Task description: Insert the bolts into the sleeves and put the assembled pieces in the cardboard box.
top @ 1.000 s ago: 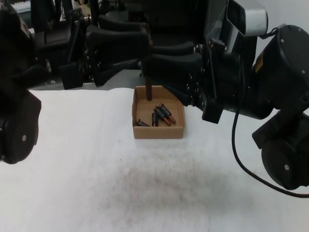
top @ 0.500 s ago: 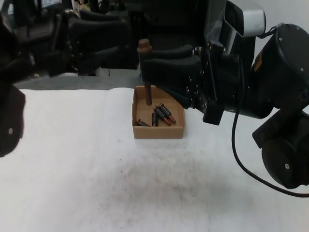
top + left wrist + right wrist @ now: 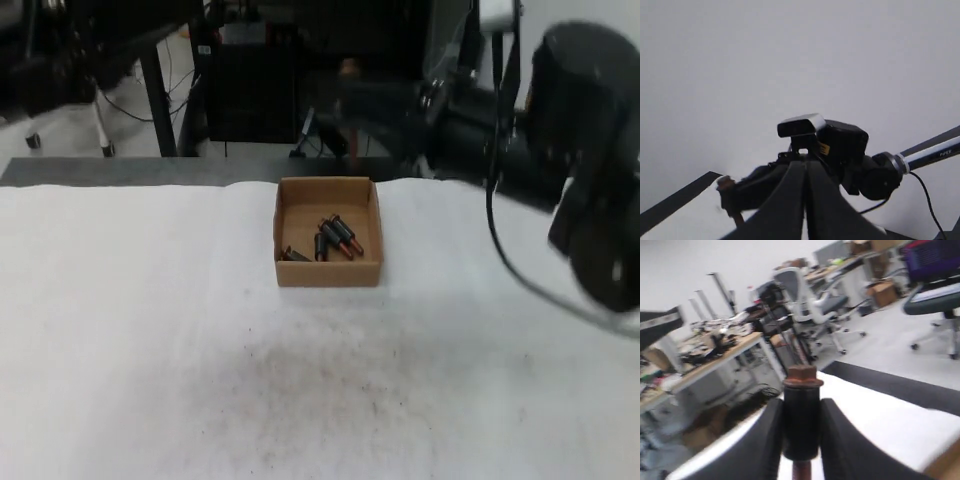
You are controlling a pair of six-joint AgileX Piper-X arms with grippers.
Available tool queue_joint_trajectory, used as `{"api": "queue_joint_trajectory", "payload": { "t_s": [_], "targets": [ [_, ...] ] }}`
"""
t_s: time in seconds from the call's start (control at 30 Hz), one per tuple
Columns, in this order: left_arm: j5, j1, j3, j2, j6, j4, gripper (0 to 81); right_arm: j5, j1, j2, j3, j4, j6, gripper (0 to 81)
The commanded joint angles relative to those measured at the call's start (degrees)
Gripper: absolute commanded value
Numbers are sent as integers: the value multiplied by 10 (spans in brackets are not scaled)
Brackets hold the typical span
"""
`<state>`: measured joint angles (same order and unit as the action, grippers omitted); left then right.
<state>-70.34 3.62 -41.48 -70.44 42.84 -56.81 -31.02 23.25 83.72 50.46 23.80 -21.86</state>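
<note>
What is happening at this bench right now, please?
The right claw holds a black sleeve with a bolt through it, up in the air beyond the box. The box sits on the bench, and several assembled pieces already lie inside it. The left claw is shut, with nothing visible in it.

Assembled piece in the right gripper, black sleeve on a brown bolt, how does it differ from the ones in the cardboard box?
The held piece is clamped in the right gripper, off the white-covered bench; the boxed pieces lie loose on their sides in the brown cardboard box. The held piece is single; the boxed pieces are several. Both are dark sleeves on brownish bolts.
</note>
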Motion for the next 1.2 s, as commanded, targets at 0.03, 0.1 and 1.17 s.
{"api": "queue_joint_trajectory", "payload": {
  "t_s": [0.03,0.1,1.17],
  "targets": [
    [27,0,71,5,11,-3,3,86,-21,19,103,-202,125,8],
    [57,0,111,5,7,-3,3,114,-28,52,165,-290,157,8],
    [167,0,276,6,-28,-4,3,147,-20,394,438,-454,180,8]
  ]
}}
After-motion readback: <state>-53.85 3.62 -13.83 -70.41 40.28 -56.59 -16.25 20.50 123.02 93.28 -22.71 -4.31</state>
